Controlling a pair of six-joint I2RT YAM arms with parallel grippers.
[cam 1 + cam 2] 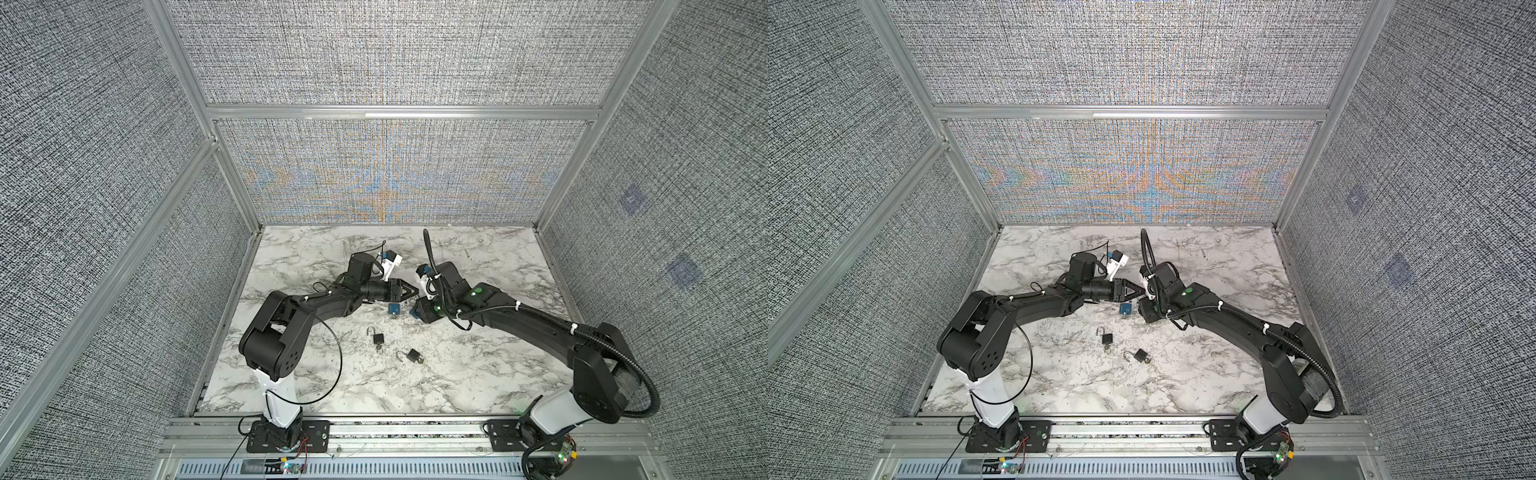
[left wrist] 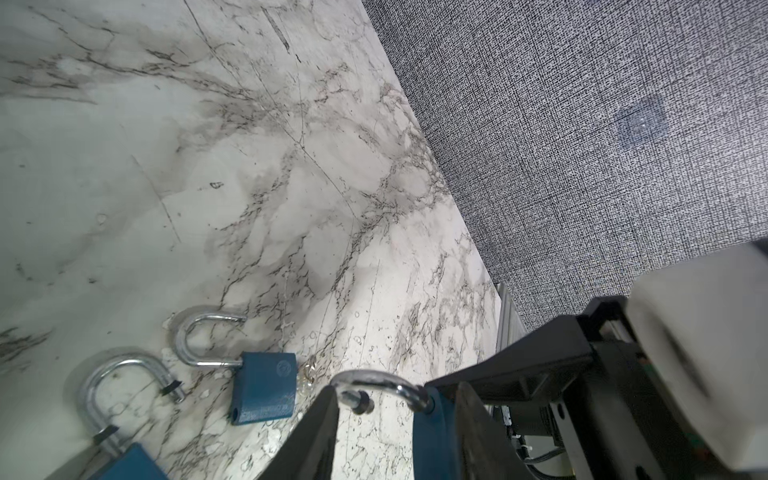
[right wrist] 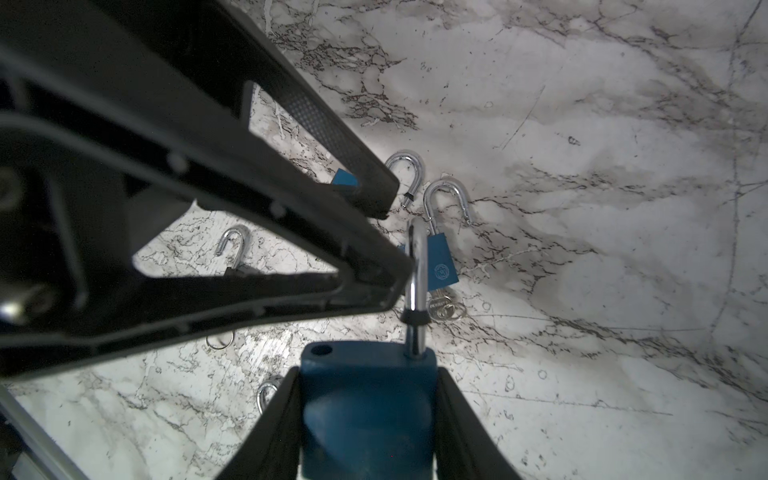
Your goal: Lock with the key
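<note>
While woven panels (image 1: 374,62) wall the marble tabletop (image 1: 478,374) on three sides | right gripper (image 3: 368,376) clamps blue padlock (image 3: 365,419) mid-table | left gripper (image 2: 395,387) straddles its shackle (image 2: 374,376), grip unclear | open marble runs rightward

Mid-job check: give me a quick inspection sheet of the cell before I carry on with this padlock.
Surface: marble table, scratched, no spills seen.
Job's things: held blue padlock, shackle open; blue padlock with keys and another blue padlock lie open on the table; black padlock and second black padlock, open too.
Clutter: nothing seen.
Grippers: right gripper shut on the held blue padlock's body; left gripper fingers either side of its shackle, grip unclear.
Cables: thin cable loops by the left arm; corrugated conduit runs along the right arm.
Surroundings: grey fabric panels in aluminium frame.
</note>
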